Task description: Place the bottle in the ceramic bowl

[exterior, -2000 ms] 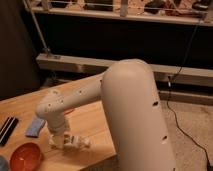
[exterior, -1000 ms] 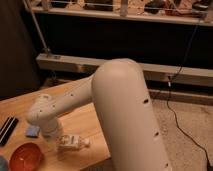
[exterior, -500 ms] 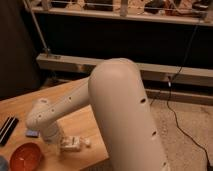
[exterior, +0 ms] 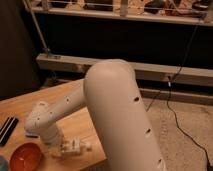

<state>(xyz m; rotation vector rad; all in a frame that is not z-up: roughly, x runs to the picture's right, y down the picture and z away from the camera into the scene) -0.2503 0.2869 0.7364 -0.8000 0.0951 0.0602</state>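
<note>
White arm (exterior: 115, 110) fills the middle of the view. It bends down and left to the wooden counter (exterior: 20, 107).

Behind the counter: a dark wall, a pale rail and a shelf up top. A black cable (exterior: 186, 126) runs across the floor on the right.

Orange-red bowl (exterior: 25, 156) sits on the counter at the lower left. Nothing visible in it.

Bottle (exterior: 76, 146) lies on its side on the counter, just right of the bowl and not touching it.

Tool (exterior: 56, 148) is low over the counter at the wrist end of the arm. It sits between bowl and bottle, right up against the bottle's left end. The tool is about a third open and closing; cannot tell whether it actually grips the bottle.

Two dark strips (exterior: 7, 130) lie at the far left edge of the counter.
</note>
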